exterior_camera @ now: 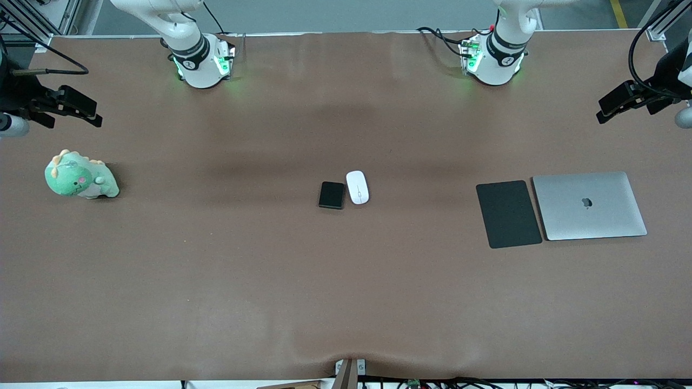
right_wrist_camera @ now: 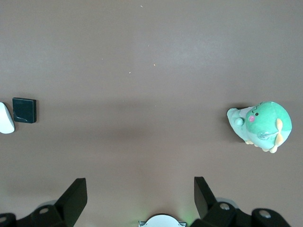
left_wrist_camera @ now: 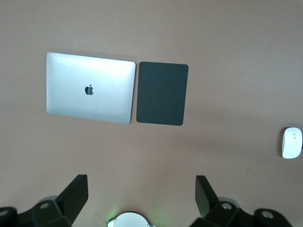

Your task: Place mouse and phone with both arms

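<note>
A wide brown desk point(exterior_camera: 216, 281) fills the front view, its covering rippled at the edge nearest the camera, grey floor showing along the top. Going from nine o'clock to three o'clock: the right end effector point(exterior_camera: 70, 111) hangs with fingers spread and empty over the right arm's end of the desk; a green plush dinosaur point(exterior_camera: 80, 176) lies just nearer the camera; at centre the black phone point(exterior_camera: 331, 195) and white mouse point(exterior_camera: 357, 187) sit side by side, nearly touching; then a black mouse pad point(exterior_camera: 508, 213) beside a closed silver laptop point(exterior_camera: 589, 205); the left end effector point(exterior_camera: 621, 102) hangs wide apart and empty above them.
</note>
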Available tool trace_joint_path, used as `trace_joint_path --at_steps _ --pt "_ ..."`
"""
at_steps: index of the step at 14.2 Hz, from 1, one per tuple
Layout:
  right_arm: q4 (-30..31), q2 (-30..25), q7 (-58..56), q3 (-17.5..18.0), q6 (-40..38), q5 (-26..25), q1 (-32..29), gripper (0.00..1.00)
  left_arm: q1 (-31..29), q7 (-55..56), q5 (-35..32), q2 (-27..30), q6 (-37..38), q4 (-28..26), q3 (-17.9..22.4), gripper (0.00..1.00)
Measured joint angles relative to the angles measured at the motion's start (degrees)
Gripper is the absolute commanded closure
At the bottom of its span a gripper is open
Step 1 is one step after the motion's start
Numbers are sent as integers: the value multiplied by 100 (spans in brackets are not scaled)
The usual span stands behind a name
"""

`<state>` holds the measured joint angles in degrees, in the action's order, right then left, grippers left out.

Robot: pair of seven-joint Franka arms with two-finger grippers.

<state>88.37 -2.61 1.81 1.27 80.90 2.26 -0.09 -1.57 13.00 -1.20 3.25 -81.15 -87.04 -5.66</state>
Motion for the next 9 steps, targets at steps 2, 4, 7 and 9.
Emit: trace_joint_path --at_steps 2,4,7,9 --pt "0 0 0 1 0 0 0 0 -2 0 0 0 0 0 2 0" --pt "0 0 0 1 0 0 0 0 -4 0 0 0 3 0 7 0" --pt "0 0 0 1 0 0 0 0 -8 0 0 0 6 0 32 0" --pt "0 0 0 2 0 0 0 0 -11 0 0 0 6 10 61 0"
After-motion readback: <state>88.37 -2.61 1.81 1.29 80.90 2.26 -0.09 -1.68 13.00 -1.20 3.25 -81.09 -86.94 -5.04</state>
